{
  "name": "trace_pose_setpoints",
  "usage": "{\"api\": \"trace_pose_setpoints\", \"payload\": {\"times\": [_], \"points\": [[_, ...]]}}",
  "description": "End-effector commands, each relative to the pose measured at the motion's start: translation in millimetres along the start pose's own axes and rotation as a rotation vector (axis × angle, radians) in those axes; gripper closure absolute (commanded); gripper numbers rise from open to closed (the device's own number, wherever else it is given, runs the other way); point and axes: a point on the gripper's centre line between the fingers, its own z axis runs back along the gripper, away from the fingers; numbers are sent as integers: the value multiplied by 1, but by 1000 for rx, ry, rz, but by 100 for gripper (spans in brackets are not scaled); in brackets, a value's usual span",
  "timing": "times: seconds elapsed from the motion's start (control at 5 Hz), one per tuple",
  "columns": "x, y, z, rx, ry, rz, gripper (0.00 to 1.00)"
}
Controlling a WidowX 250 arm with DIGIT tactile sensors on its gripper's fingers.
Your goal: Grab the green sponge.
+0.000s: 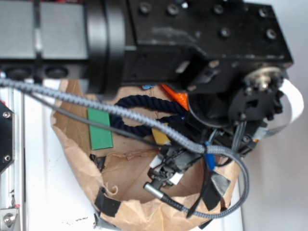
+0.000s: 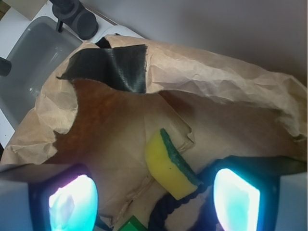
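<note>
The gripper [image 2: 154, 202] is hovering with its 2 fingers [image 2: 72, 204] spread wide, pinching nothing. The sponge [image 2: 171, 163] is lying tilted on the paper bag [image 2: 115, 139], between the fingers but nearer the right one, its green layer facing right and its near end touching the blue rope [image 2: 166, 209]. This looks like the approach step; next, the gripper should be shifting slightly right, descending, then closing

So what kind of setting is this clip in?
Looks like a lab tabletop rig, not a real kitchen: a torn paper bag patched with black tape serves as the bin, holding the sponge and a rope, with a grey plastic sink alongside.
</note>
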Motion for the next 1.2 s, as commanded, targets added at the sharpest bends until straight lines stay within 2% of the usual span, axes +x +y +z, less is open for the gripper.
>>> {"api": "trace_pose_setpoints", "payload": {"times": [0.0, 0.2, 0.4, 0.8, 1.0], "points": [[-4, 0, -3, 36, -87, -53, 0], [-12, 6, -24, 67, -104, -74, 0], [-19, 14, -45, 73, -90, -109, 0], [-15, 9, -88, 40, -67, -213, 0], [-12, 3, -110, 25, -92, -215, 0]]}}
